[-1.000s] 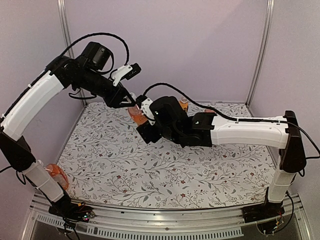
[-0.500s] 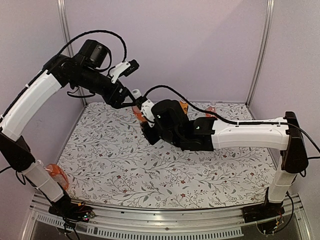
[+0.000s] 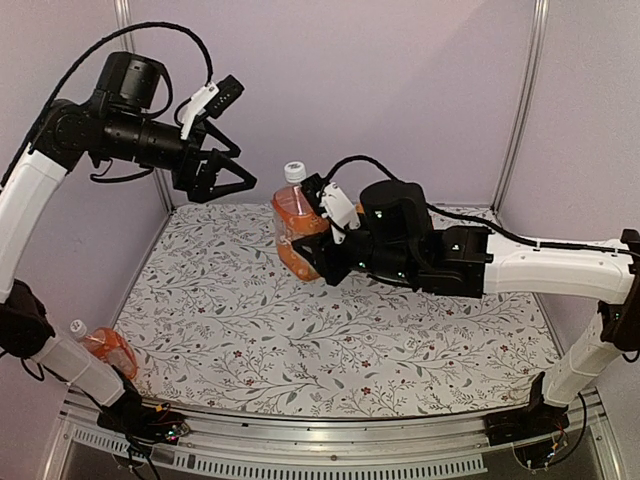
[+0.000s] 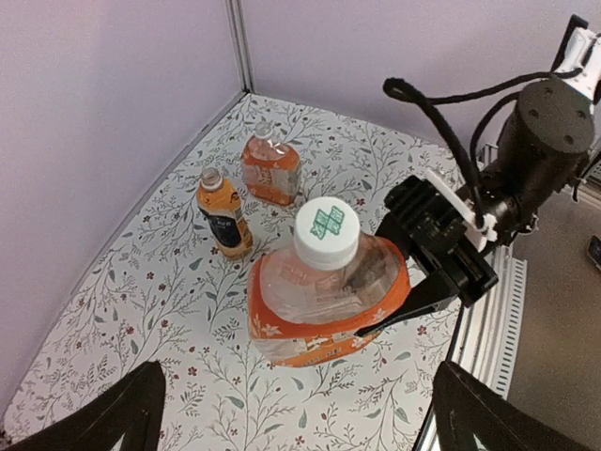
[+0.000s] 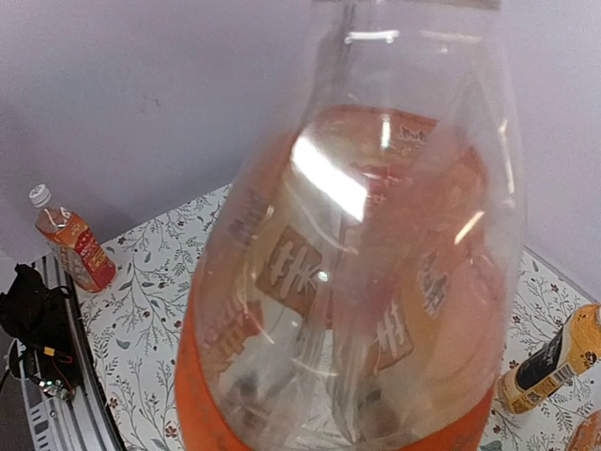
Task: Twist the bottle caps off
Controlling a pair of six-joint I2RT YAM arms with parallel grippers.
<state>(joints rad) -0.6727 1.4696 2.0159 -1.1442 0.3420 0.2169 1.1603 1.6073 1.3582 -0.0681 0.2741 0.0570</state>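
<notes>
A squat clear bottle with an orange label hangs upright above the table, my right gripper shut on its body. Its white ribbed bottle cap sits on top, and in the left wrist view the cap shows a green mark. My left gripper stands open, up and to the left of the cap, touching nothing. In the left wrist view its fingers frame the bottle from above. The bottle fills the right wrist view and hides that gripper's fingers.
A slim dark-label bottle and a squat bottle stand near the back wall. Another capped bottle stands at the table's front left corner behind my left arm. The floral table has walls at the back and sides.
My right gripper shut on the bottle and raised it upright. My left gripper opened off it and drew back up and to the left.
</notes>
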